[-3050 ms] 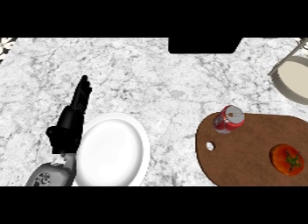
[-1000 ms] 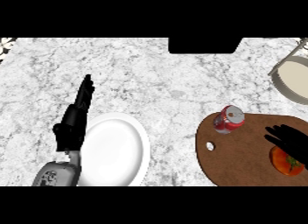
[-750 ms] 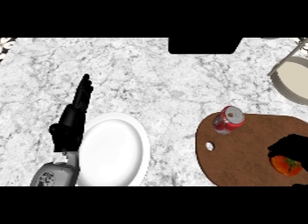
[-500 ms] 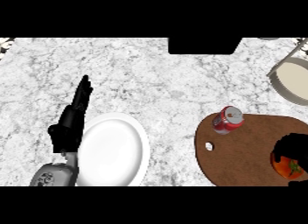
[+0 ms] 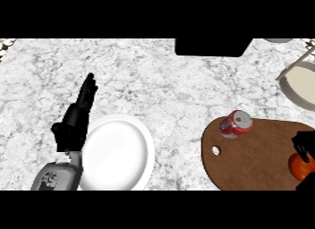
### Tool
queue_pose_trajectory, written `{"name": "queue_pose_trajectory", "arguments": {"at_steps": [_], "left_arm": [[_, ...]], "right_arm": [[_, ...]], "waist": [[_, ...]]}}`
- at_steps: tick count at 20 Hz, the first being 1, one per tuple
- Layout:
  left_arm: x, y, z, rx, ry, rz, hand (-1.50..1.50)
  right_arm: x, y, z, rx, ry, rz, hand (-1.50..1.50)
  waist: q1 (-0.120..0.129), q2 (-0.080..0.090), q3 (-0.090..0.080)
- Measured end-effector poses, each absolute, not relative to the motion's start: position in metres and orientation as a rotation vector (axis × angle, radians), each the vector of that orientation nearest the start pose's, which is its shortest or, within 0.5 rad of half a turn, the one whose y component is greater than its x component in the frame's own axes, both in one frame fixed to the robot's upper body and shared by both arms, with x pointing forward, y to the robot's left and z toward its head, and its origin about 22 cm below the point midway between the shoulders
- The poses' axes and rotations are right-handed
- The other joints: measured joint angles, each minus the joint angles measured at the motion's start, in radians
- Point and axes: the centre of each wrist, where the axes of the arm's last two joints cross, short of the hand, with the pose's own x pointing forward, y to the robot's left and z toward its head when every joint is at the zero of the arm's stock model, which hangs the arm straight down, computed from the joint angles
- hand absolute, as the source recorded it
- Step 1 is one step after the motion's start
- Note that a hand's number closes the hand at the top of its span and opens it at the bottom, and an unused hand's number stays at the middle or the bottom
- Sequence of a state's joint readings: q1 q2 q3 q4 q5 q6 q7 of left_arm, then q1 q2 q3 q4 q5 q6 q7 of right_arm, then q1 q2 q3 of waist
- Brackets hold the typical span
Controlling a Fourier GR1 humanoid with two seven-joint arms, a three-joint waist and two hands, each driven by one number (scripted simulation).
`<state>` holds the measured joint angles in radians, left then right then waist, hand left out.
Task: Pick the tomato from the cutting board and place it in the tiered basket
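Observation:
The tomato [image 5: 303, 166] is an orange-red ball at the right end of the brown cutting board [image 5: 253, 156], at the view's right edge. My right hand [image 5: 312, 144] is curled round it, and its black fingers hide much of it. The tiered basket [image 5: 308, 83] shows at the upper right as a pale round tray with a grey rim and a thin frame. My left hand [image 5: 75, 120] rests open at the left, fingers straight and pointing up the counter, beside a white plate.
A red soda can [image 5: 236, 125] stands on the board's upper left part. A white plate [image 5: 116, 152] lies next to my left forearm. A black rectangular object [image 5: 213, 47] sits at the counter's far edge.
My right hand came in from the right, reached over the tomato and curled its fingers round it. The left hand has stayed where it was.

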<state>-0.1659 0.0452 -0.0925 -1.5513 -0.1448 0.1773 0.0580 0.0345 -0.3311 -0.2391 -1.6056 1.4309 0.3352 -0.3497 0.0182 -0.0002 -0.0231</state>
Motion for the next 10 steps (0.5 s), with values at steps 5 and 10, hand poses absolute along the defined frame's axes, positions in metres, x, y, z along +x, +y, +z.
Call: {"name": "queue_pose_trajectory", "arguments": {"at_steps": [5,10], "left_arm": [[0.276,0.198,0.032,0.187,-1.665,-0.119,0.00],[0.273,0.197,0.031,0.189,-1.662,-0.108,0.00]], "right_arm": [[0.253,-0.339,0.060,-1.128,-0.833,1.340,1.50],[0.263,-0.325,0.108,-1.257,-0.835,1.203,1.50]], "waist": [[-0.007,-0.001,0.012],[-0.016,-0.002,0.020]]}}
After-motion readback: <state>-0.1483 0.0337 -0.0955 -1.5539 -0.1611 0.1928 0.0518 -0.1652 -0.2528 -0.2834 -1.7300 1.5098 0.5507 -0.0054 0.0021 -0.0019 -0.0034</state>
